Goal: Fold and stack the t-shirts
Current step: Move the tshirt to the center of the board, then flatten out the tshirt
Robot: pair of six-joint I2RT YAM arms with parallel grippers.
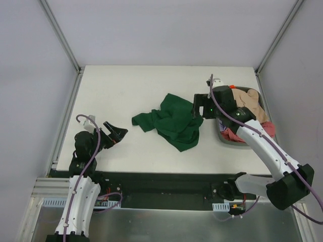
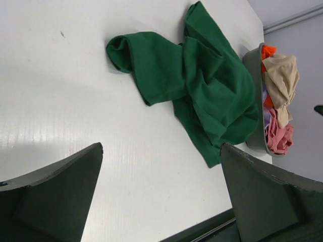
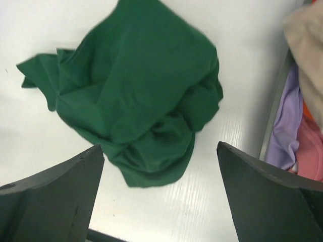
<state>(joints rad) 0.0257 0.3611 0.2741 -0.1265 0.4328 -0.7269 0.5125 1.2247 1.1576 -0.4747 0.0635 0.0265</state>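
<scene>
Lower left in the top view, our left tool (image 1: 119,135) hangs released over the desk (image 1: 126,91), well apart from any cloth. We see the dark green t-shirt (image 1: 171,121) crumpled at centre frame. Our right tool (image 1: 196,107) hovers released above its right edge, grasping nothing. Further right, a grey bin (image 2: 251,63) holds a beige t-shirt (image 1: 246,101), a pink-red t-shirt (image 1: 266,128) and purple cloth (image 3: 285,126).

A crumpled dark green t-shirt (image 1: 171,121) lies mid-counter (image 1: 131,85), the right claw (image 1: 198,107) at its right edge beside a grey tub (image 1: 227,142) holding a beige t-shirt (image 1: 247,102) and a pink-red t-shirt (image 1: 268,128), the left claw (image 1: 119,133) spread, well apart to its left.
</scene>
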